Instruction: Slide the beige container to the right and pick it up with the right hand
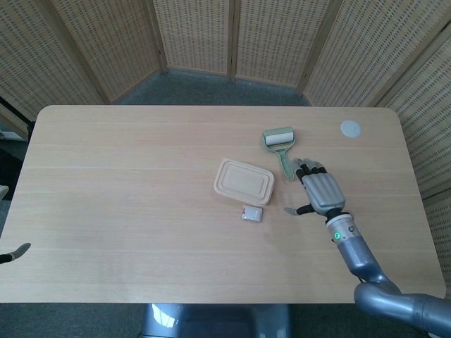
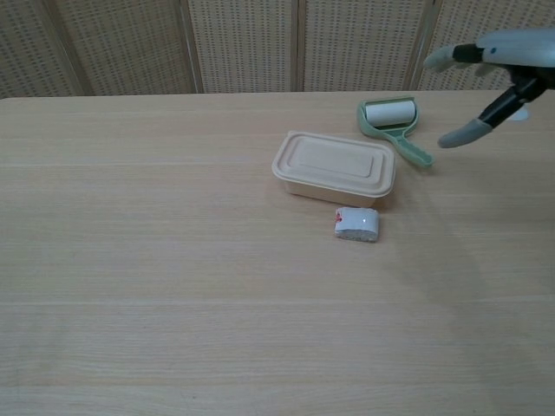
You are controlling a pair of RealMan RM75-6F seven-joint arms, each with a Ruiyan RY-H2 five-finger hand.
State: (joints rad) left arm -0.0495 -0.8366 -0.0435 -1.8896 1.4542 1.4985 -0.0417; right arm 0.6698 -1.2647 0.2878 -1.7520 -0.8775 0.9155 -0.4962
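The beige container point(image 1: 244, 182) point(image 2: 335, 167), a flat lidded rectangular box, lies near the middle of the table. My right hand point(image 1: 320, 189) point(image 2: 490, 69) hovers above the table to the container's right, fingers spread and holding nothing, a clear gap between it and the box. Only a fingertip of my left hand point(image 1: 21, 251) shows at the table's left front edge; the chest view does not show that hand.
A green lint roller point(image 1: 280, 148) point(image 2: 395, 125) lies just behind and right of the container, close under my right hand's fingers. A small white packet point(image 1: 252, 213) point(image 2: 357, 224) sits in front of the container. A pale round disc point(image 1: 350, 128) lies at the back right corner.
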